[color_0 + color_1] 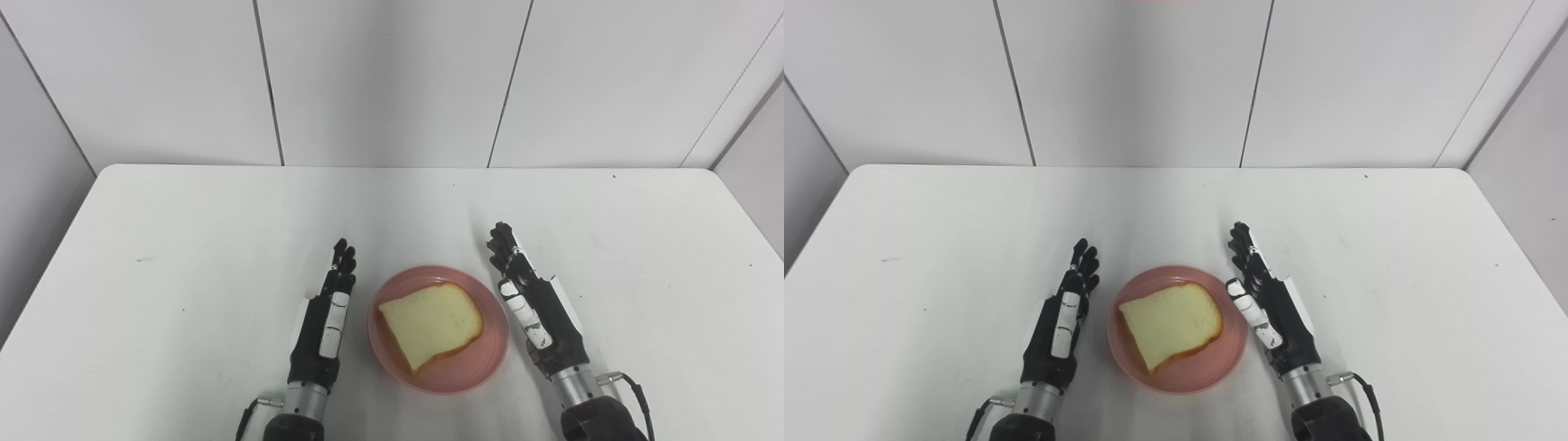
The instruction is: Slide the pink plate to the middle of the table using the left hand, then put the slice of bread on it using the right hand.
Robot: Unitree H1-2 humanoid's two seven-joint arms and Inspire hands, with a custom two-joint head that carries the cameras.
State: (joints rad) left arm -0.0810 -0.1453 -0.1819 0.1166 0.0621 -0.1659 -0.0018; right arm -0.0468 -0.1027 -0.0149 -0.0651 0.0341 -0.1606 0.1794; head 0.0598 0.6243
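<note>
Pink plate (487, 355), open hands flanking, edge-on

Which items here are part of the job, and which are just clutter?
Job:
plate, pink, near table middle
bread, lying on the plate
left robot hand, open, beside plate
right robot hand, open, beside plate

Not job:
table
wall panels
No loose clutter in view.

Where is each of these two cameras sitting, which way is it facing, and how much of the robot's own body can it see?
Left eye view: on the robot's head, looking down and forward at the white table; both forearms and open hands show, left hand and right hand.
Right eye view: beside it on the head, facing the same way; the same arms appear, shifted leftward.
Shared: the pink plate holding the slice of bread, between the hands, and the panelled wall.
</note>
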